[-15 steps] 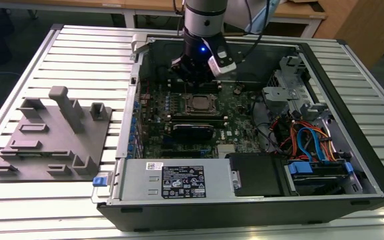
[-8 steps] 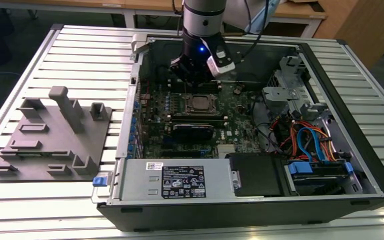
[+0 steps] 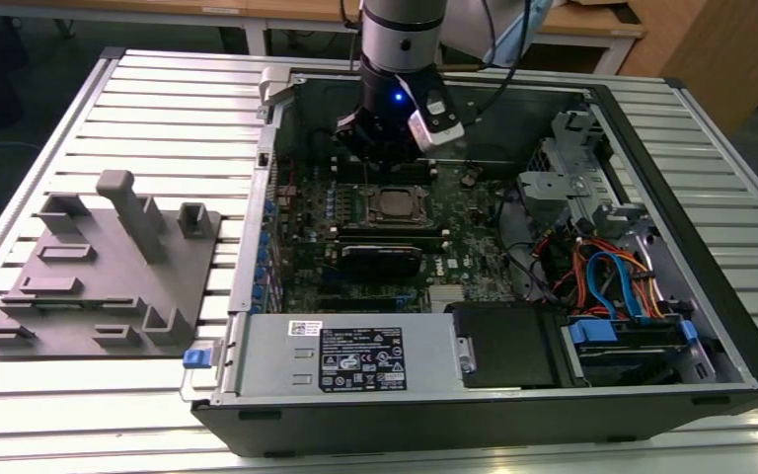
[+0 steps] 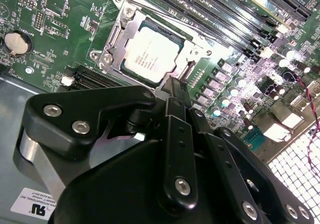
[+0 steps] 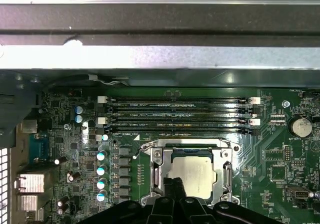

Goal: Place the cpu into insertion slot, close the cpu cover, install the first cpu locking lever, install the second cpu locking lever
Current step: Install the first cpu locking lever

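The cpu [image 4: 151,53] lies flat in the insertion slot [image 3: 391,205], its dull silver top facing up; it also shows in the first wrist view [image 5: 196,175]. The silvery cpu cover [image 4: 116,39] is folded down around it, framing the chip [image 5: 158,170]. A thin metal lever [image 5: 200,142] runs along the socket's edge beside the memory slots. My gripper [image 4: 172,86] hovers over the socket's edge, its black fingers drawn together with nothing between them. In the exterior view the gripper [image 3: 376,158] hangs just behind the socket.
The open computer case [image 3: 695,197] walls in the motherboard. Long black memory slots [image 5: 180,115] lie beside the socket. A power supply [image 3: 352,355], drive bay and coloured cables [image 3: 610,281] fill the front and the exterior view's right. A grey fixture [image 3: 103,267] sits outside on the exterior view's left.
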Controlling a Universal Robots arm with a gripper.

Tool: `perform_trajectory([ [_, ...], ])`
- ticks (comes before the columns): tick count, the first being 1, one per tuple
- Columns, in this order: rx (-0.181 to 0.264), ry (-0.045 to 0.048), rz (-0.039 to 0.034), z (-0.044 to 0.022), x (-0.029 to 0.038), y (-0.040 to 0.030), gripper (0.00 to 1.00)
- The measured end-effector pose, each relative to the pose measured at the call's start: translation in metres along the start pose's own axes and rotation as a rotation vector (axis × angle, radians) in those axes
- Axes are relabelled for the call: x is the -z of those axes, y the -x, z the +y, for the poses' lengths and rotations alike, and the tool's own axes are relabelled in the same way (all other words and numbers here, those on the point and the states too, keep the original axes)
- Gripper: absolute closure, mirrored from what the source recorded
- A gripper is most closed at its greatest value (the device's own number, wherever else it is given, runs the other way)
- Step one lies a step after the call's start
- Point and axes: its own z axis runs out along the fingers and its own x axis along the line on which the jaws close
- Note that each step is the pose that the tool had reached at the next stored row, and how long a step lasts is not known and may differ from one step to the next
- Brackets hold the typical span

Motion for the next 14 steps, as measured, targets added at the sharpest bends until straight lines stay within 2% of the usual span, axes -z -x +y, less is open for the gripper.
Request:
perform_trajectory([
  [2, 0.000, 0.0001, -0.0001, 0.0000, 0.0000, -0.0004, 0.90],
  [6, -0.004, -0.0001, 0.0000, -0.0001, 0.0000, -0.0057, 0.90],
  [14, -0.014, 0.0025, -0.0004, -0.0004, 0.0022, -0.0289, 0.90],
])
